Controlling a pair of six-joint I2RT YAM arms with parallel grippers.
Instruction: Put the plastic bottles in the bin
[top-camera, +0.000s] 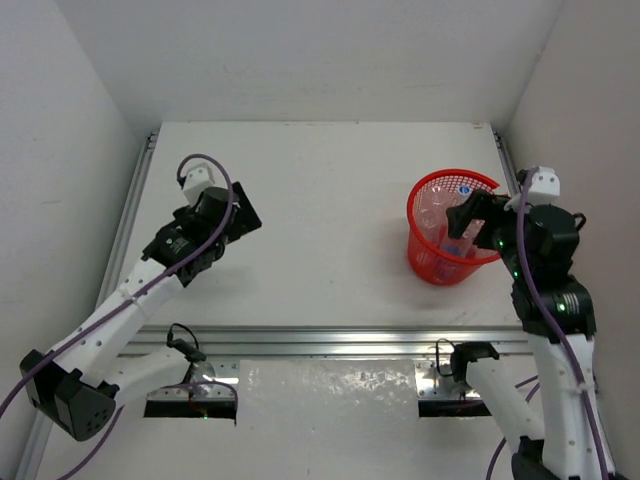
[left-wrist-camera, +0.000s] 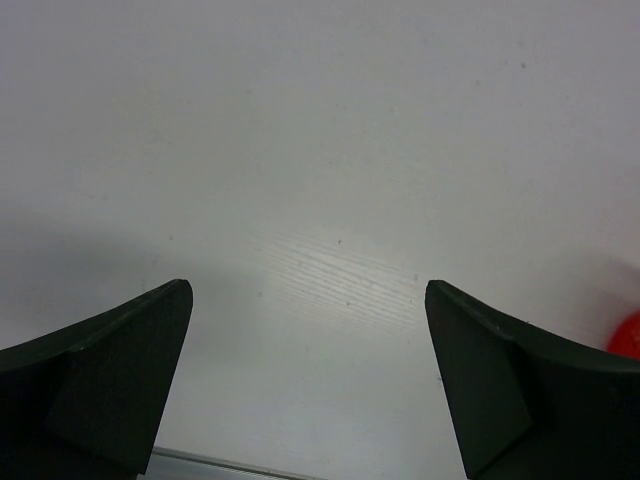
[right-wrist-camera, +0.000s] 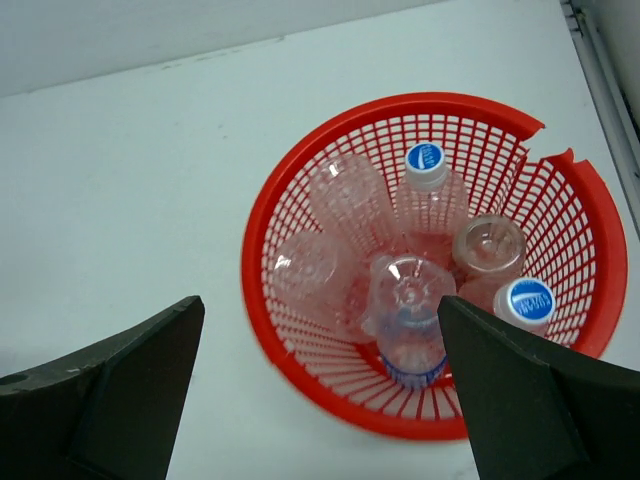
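The red mesh bin (right-wrist-camera: 300, 175) stands on the white table at the right; it also shows in the top view (top-camera: 430, 258). Several clear plastic bottles lie inside it, among them one with a blue label (right-wrist-camera: 408, 318), one with a blue-printed white cap (right-wrist-camera: 426, 166) and another capped one (right-wrist-camera: 527, 300). My right gripper (right-wrist-camera: 320, 330) is open and empty, just above the bin's near rim (top-camera: 472, 215). My left gripper (left-wrist-camera: 308, 340) is open and empty over bare table at the left (top-camera: 240, 215). No bottle shows outside the bin.
The bin's rim has a broken notch (right-wrist-camera: 545, 145) on its far right side. A metal rail (top-camera: 330, 340) runs along the table's near edge and side rails (top-camera: 135, 200) line the left and right. White walls enclose the table.
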